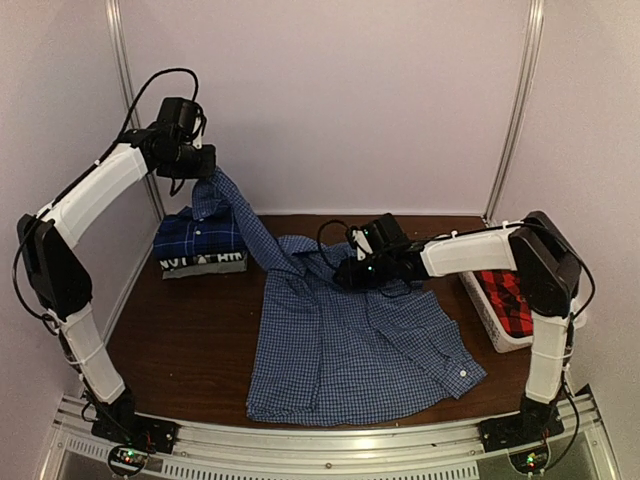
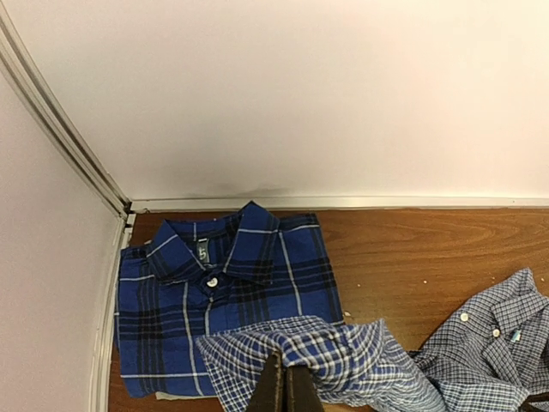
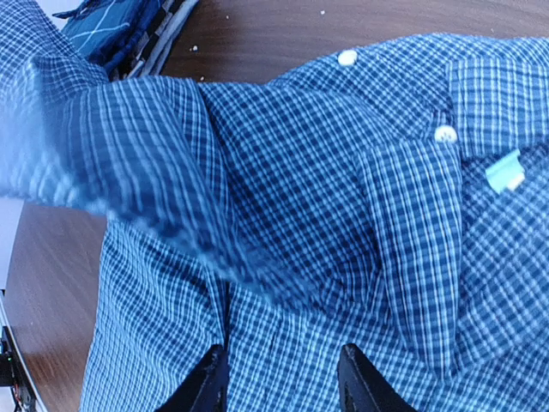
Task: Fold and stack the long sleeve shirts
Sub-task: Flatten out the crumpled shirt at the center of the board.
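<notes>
A blue-and-white fine check shirt (image 1: 350,345) lies spread open on the wooden table (image 1: 190,350). One sleeve (image 1: 245,225) is stretched up and to the back left. My left gripper (image 1: 208,167) is shut on the end of that sleeve (image 2: 343,356), above a folded darker blue plaid shirt (image 2: 223,287). My right gripper (image 1: 348,275) hovers low over the check shirt near its collar (image 3: 446,240). It is open (image 3: 281,382), with cloth lying under the fingers and nothing pinched. A red-and-black plaid shirt (image 1: 510,300) lies in the basket at the right.
The folded plaid shirt (image 1: 200,238) rests on a dark folded item with white markings (image 1: 200,263) at the back left corner. The white slatted basket (image 1: 490,320) stands at the right table edge. Walls close in the back and both sides.
</notes>
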Available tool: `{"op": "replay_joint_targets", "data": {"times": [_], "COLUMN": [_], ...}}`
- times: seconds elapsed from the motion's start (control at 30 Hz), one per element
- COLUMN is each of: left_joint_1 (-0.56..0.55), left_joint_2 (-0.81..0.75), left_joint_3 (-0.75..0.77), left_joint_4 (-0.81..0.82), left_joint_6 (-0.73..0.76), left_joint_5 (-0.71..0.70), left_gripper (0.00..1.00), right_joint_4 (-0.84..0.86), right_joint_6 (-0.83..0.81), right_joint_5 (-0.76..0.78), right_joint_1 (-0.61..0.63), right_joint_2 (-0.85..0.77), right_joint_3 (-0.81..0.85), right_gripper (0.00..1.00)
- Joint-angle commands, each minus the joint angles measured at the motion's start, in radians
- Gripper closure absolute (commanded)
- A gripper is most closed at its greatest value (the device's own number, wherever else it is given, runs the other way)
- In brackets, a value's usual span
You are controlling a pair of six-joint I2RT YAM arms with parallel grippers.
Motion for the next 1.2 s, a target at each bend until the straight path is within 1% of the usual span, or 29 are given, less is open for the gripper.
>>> {"op": "replay_joint_targets", "data": {"times": [0.0, 0.13, 0.33, 0.5, 0.63, 0.87, 0.97, 1.1, 1.17], "left_joint_1": [0.078, 0.121, 0.159, 0.163, 0.172, 0.176, 0.177, 0.179, 0.179], "left_joint_2": [0.002, 0.019, 0.049, 0.074, 0.096, 0.136, 0.143, 0.159, 0.165], "left_joint_3": [0.065, 0.091, 0.131, 0.159, 0.192, 0.262, 0.277, 0.302, 0.314], "left_joint_4": [0.033, 0.029, 0.027, 0.023, 0.015, -0.008, -0.008, -0.008, -0.01], "left_joint_6": [0.04, 0.053, 0.043, 0.036, 0.03, 0.023, 0.021, 0.021, 0.021], "left_joint_5": [0.054, 0.077, 0.116, 0.114, 0.121, 0.137, 0.144, 0.156, 0.162], "left_gripper": [1.0, 1.0, 1.0, 1.0, 1.0, 1.0, 1.0, 1.0, 1.0], "right_joint_4": [-0.027, -0.01, 0.008, -0.019, -0.017, -0.046, -0.061, -0.074, -0.088], "right_joint_6": [-0.033, -0.045, -0.083, -0.107, -0.118, -0.114, -0.107, -0.106, -0.104], "right_joint_5": [-0.018, 0.017, 0.164, 0.226, 0.236, 0.219, 0.217, 0.204, 0.193], "right_joint_1": [-0.011, -0.01, -0.019, -0.031, -0.035, -0.036, -0.037, -0.036, -0.036], "right_joint_2": [0.069, 0.046, -0.032, -0.028, -0.012, 0.058, 0.075, 0.1, 0.122], "right_joint_3": [0.114, 0.08, -0.038, -0.062, -0.058, 0.008, 0.029, 0.064, 0.085], "right_gripper": [0.53, 0.48, 0.37, 0.34, 0.32, 0.33, 0.36, 0.42, 0.48]}}
